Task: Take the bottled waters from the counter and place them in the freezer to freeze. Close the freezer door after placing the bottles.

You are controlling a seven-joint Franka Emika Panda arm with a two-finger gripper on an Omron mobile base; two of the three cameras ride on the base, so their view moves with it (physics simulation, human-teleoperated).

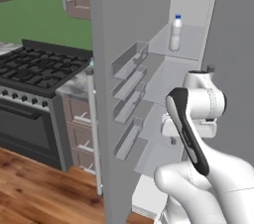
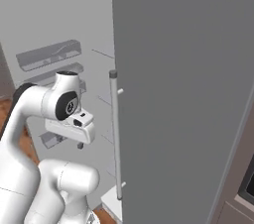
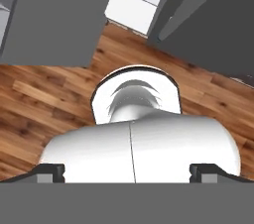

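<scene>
Spread fingers (image 3: 49,172) face floor; bottle (image 1: 175,33) stands in freezer (image 1: 171,77).

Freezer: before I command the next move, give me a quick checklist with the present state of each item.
1. Freezer door open: ok, it stands wide open, its inner bins facing the compartment.
2. One bottled water inside the freezer: ok, the white bottle with the blue cap stands upright on an upper shelf.
3. Second bottle placed: cannot tell, no other bottle is seen on the shelves in the left base view.
4. Gripper free: ok, fingers spread wide, nothing between them, pointing down at the wood floor.
5. Arm out of the door's swing: not ok, the hand hangs in front of the open compartment.
</scene>
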